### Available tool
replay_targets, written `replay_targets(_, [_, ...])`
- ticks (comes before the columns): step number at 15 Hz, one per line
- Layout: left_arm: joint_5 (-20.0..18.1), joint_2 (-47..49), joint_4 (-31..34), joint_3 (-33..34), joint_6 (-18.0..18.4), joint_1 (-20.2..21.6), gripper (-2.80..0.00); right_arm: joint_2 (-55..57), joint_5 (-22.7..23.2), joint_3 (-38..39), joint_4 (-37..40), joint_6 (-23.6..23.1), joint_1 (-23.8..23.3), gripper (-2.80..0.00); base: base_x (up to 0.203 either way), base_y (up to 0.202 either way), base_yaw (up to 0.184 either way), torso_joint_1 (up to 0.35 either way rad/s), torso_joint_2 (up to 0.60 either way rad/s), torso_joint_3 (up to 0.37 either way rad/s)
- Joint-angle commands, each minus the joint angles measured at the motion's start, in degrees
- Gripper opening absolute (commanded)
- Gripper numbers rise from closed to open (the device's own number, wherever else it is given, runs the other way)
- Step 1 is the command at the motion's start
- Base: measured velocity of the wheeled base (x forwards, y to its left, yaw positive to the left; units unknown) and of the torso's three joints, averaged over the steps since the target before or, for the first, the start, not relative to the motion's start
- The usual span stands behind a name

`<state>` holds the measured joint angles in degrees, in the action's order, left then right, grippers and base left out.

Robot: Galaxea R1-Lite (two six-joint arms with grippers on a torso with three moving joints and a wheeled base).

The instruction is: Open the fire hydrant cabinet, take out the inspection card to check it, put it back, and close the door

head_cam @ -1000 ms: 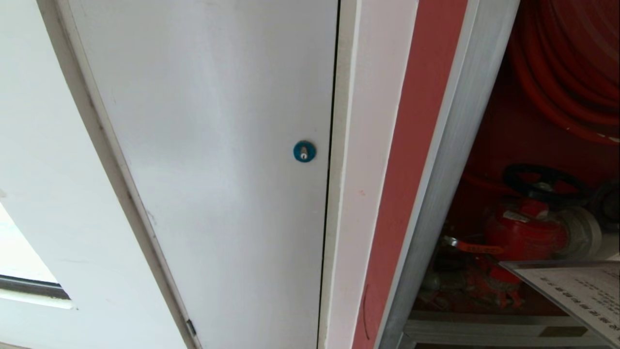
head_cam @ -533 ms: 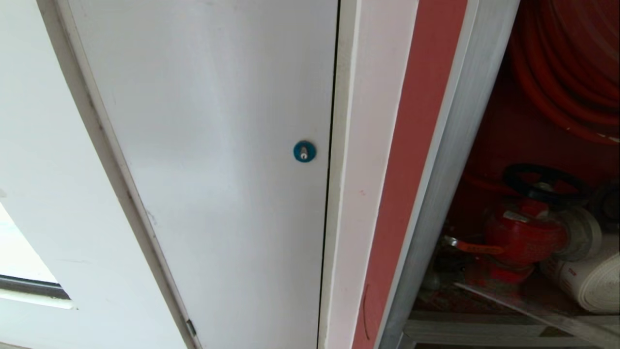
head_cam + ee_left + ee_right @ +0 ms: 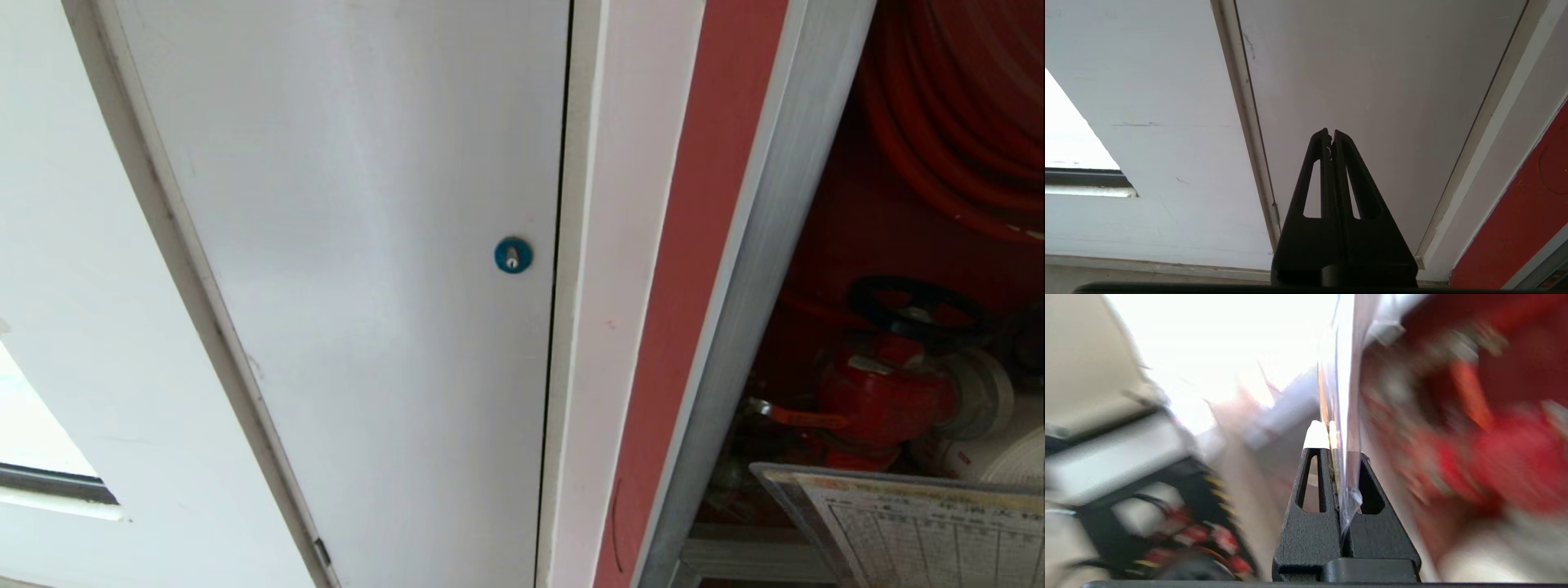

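The fire hydrant cabinet (image 3: 759,269) stands open at the right of the head view, its red inside showing a red hose reel (image 3: 955,122), a red valve (image 3: 886,400) and a rolled white hose (image 3: 1008,453). The inspection card (image 3: 922,527), a white sheet with ruled rows in a clear sleeve, is at the lower right before the valve, face towards me. My right gripper (image 3: 1331,435) is shut on the inspection card (image 3: 1345,388), seen edge-on between the fingers. The left gripper (image 3: 1330,132) is shut and empty, pointing at the white panel. The cabinet's door is out of view.
A plain white panel (image 3: 367,269) with a blue round lock (image 3: 513,255) fills the middle of the head view. A white post and red strip (image 3: 694,245) separate it from the cabinet's silver frame. A window opening (image 3: 33,441) shows at far left.
The card has turned from edge-on half a second ago to face the head camera, and it now covers the lower part of the valve and hose. The left arm is still.
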<state>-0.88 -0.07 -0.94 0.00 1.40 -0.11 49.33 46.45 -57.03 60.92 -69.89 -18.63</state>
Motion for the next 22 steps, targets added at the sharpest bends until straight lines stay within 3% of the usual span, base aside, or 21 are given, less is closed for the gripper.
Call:
replay_targets(1, [0.0,0.02,-0.03,0.35,0.0,0.02,-2.8,6.24,2.27,-1.68,1.06,0.18,2.21,-2.8,0.0,0.0,0.0,0.0,0.0,0.0])
replay_targets(10, [0.0,0.07,-0.03,0.35,0.0,0.02,-2.8,24.79,12.28,-11.62,1.65,3.44,15.67,-2.8,0.0,0.0,0.0,0.0,0.0,0.0])
replay_targets(18, [0.0,0.07,-0.03,0.35,0.0,0.02,-2.8,34.0,13.84,-20.86,1.33,8.99,27.99,-2.8,0.0,0.0,0.0,0.0,0.0,0.0])
replay_targets(22, [0.0,-0.01,-0.03,0.35,0.0,0.02,-2.8,36.51,14.6,-23.51,1.21,9.51,29.41,-2.8,0.0,0.0,0.0,0.0,0.0,0.0])
